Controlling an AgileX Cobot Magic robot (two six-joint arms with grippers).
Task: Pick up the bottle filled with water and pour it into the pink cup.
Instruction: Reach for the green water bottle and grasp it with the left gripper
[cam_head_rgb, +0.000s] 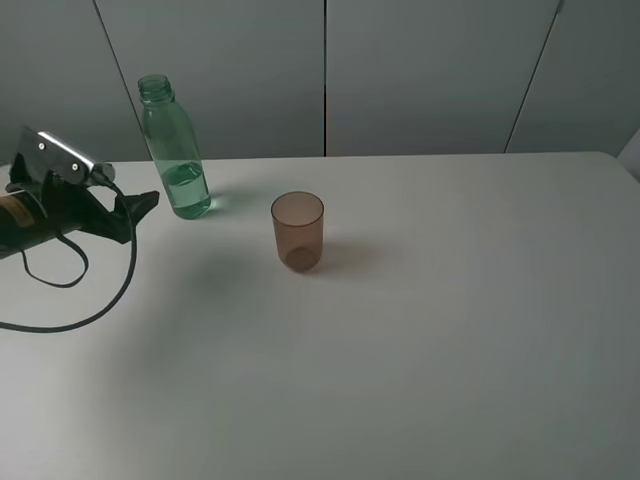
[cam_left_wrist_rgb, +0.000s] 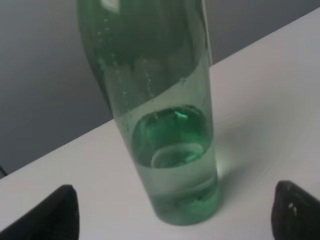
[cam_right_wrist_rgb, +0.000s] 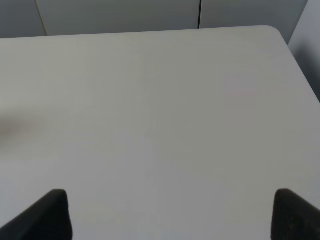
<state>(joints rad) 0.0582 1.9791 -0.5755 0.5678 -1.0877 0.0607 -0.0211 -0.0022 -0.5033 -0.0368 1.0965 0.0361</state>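
The right gripper (cam_right_wrist_rgb: 171, 215) hangs with its jaws spread over the white table (cam_right_wrist_rgb: 160, 100). From the high camera, the pink cup (cam_head_rgb: 297, 232) stands upright nearest, left of the table's middle. At its nine o'clock the left gripper (cam_head_rgb: 140, 206) hovers with its fingers (cam_left_wrist_rgb: 50, 215) wide apart, gripping nothing. Farthest back, at the pink cup's ten o'clock, the bottle (cam_head_rgb: 176, 150) stands upright and uncapped, partly filled with water, just ahead of those spread fingers and untouched.
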